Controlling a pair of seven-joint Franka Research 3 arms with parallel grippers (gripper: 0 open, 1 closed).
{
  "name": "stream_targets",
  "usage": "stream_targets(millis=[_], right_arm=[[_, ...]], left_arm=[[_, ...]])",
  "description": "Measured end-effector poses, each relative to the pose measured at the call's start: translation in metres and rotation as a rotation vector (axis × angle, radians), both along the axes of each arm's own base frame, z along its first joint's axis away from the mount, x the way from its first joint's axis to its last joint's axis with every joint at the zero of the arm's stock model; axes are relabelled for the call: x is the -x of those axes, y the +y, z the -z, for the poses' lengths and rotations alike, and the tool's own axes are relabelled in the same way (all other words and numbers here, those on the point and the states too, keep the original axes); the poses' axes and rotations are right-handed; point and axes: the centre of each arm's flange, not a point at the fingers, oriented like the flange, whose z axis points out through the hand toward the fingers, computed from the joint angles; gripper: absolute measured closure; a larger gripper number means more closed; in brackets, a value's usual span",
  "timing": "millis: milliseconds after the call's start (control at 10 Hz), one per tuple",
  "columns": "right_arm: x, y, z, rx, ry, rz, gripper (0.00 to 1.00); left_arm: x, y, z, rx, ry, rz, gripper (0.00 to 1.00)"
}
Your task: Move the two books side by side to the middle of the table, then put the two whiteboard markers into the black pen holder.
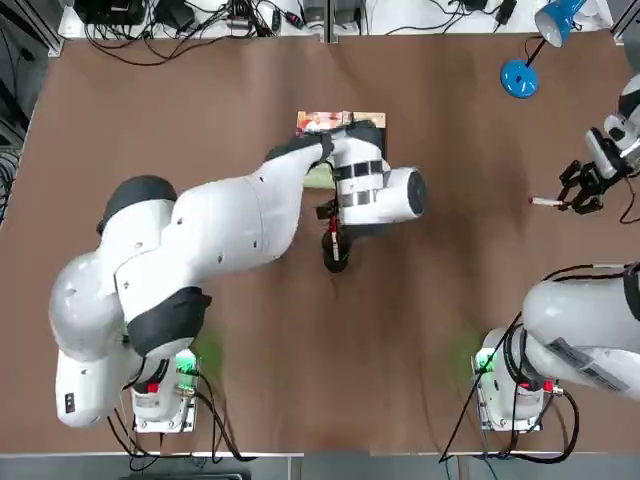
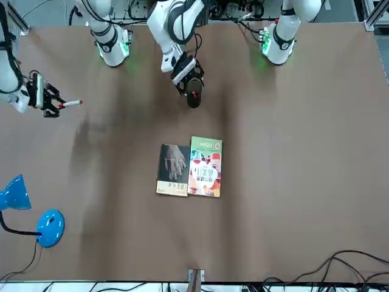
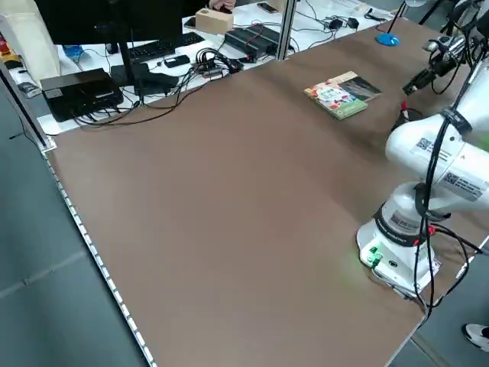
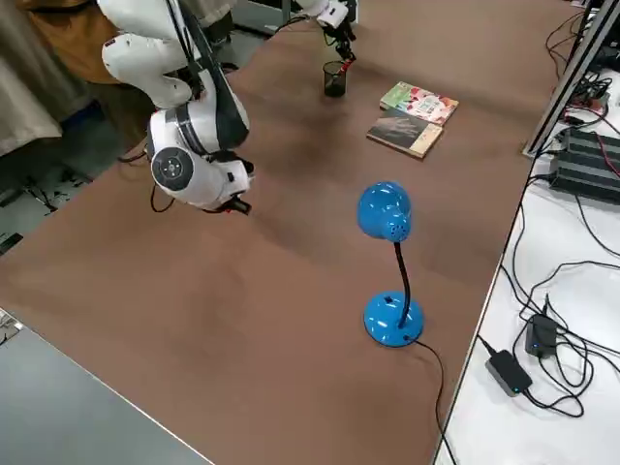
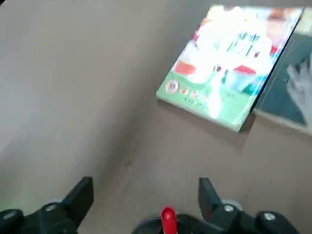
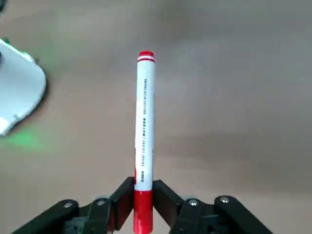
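The two books lie side by side mid-table: the colourful one [image 2: 205, 166] and the dark grey-olive one [image 2: 174, 170] touch along their long edges. My left gripper [image 2: 189, 84] hovers open just above the black pen holder [image 2: 193, 98]. In the left wrist view its fingers [image 5: 80, 194] stand wide apart. A whiteboard marker's red cap [image 5: 168, 216] pokes up from the holder between them. Far out at my right side, the right gripper [image 1: 578, 193] is shut on the red end of the second marker [image 1: 545, 202]. Its white body [image 6: 145, 122] sticks out level above the table [image 1: 180, 120].
A blue desk lamp [image 1: 519, 78] stands at the far right corner, beyond the right gripper. Cables and electronics [image 1: 180, 20] line the table's far edge. In the top view my left arm [image 1: 240, 220] covers most of the books.
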Motion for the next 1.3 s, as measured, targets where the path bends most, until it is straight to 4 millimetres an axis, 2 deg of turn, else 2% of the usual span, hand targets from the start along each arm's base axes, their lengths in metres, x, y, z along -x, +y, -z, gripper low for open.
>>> stream_targets(millis=[200,300,500,700,800,1000,1200,1300], right_arm=[[-0.011,0.007,-0.061,-0.022,0.005,0.014,0.77],[-0.026,0.021,-0.093,-0.008,0.004,0.007,0.77],[-0.060,0.065,-0.151,0.032,0.029,-0.006,0.77],[-0.088,0.122,-0.195,0.089,0.054,0.001,0.77],[-0.102,0.166,-0.213,0.128,0.060,0.001,0.77],[-0.124,0.277,-0.234,0.212,0.054,0.012,0.77],[-0.124,0.381,-0.241,0.279,0.025,0.041,0.77],[-0.117,0.423,-0.243,0.324,0.002,0.053,0.77]], left_arm=[[-0.055,0.031,-0.063,0.065,0.005,-0.044,0.04],[-0.088,0.055,-0.089,0.091,0.009,-0.081,0.04],[-0.160,0.119,-0.124,0.118,0.032,-0.145,0.05],[-0.219,0.190,-0.155,0.151,0.076,-0.174,0.06],[-0.239,0.224,-0.174,0.172,0.091,-0.174,0.06],[-0.261,0.287,-0.218,0.229,0.120,-0.154,0.06],[-0.275,0.357,-0.257,0.298,0.159,-0.119,0.06],[-0.280,0.388,-0.272,0.329,0.175,-0.096,0.06]])
